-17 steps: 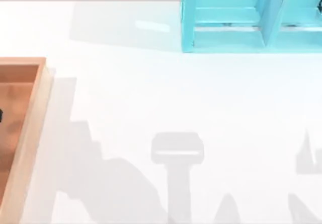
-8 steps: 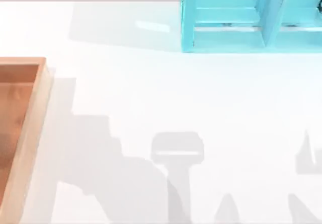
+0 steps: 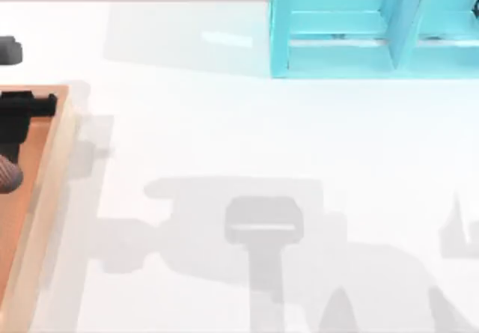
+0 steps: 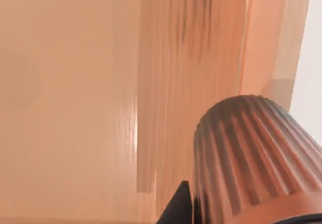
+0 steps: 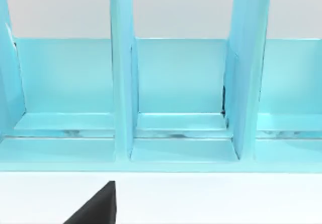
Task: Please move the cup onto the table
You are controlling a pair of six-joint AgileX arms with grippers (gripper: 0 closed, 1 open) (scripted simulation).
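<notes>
The cup (image 4: 251, 158), a reddish-brown ribbed tumbler, sits close to the left wrist camera with a black finger (image 4: 176, 209) pressed against its side. My left gripper (image 4: 241, 216) is shut on it and holds it above the tray floor, near the tray's rim. In the top view the cup (image 3: 6, 174) peeks in at the far left edge over the tray, under the black body of my left gripper (image 3: 9, 150). The white table (image 3: 247, 138) spreads to the right of the tray. A black part of my right gripper (image 5: 98, 209) faces the shelf.
An orange-brown wooden tray (image 3: 52, 168) with a raised rim lies at the table's left edge. A turquoise shelf unit (image 3: 337, 56) stands at the back right, its open compartments (image 5: 181, 83) close in front of the right wrist camera.
My left arm has come into the top view at the far left, with the cup beneath it. Its shadow has spread wide across the middle of the table.
</notes>
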